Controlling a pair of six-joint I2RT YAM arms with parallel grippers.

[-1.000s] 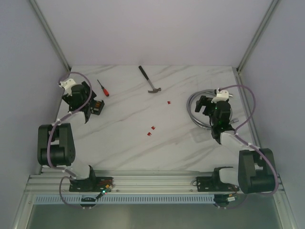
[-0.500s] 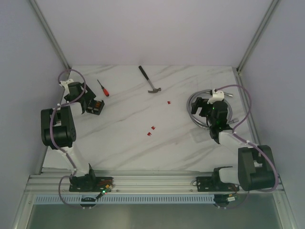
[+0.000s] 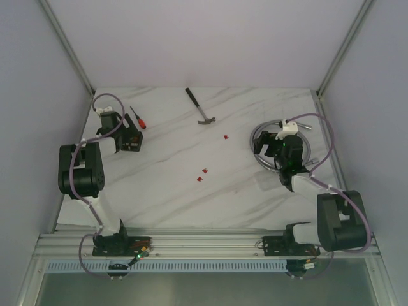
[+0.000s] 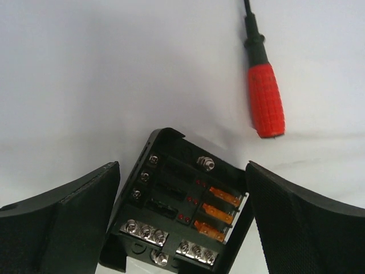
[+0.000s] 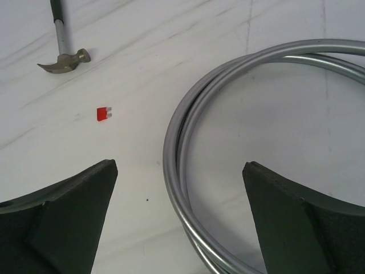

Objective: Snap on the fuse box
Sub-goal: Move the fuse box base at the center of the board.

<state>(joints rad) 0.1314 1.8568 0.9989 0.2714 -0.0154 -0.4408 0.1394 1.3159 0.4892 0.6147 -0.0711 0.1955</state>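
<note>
Near-mid table [image 3: 166, 204], white marble-look: a small red piece [image 3: 199, 180] with a second red piece [image 3: 205, 170] just beyond it. Both are well apart from either arm.

Right side: the right gripper [image 5: 179, 165] is spread wide with nothing between the jaws. It hangs over the left arc of a grey cable coil [image 5: 174, 171]. It looks clear of the coil, but height is hard to judge from the wrist view. A third red piece [image 5: 103, 113] lies on bare table left of the coil.

Left side, slightly farther: the left gripper [image 4: 182, 171] is also spread wide, straddling the fuse box [image 4: 182, 211].
- The box sits on the table between the two jaws, rotated relative to them.
- There is a visible gap on both sides at its far corner.
- The near part of the box runs out of frame, so I can't tell if there's contact there.
- Inside are orange fuses on the right, black slots on the left and metal terminal screws along the near side.

Just beyond the box: screwdriver [image 4: 265, 103] with a red handle, lying flat, near but not touching.

Farthest: hammer [image 3: 201, 109] at centre-far of the table, well apart from everything else.
</note>
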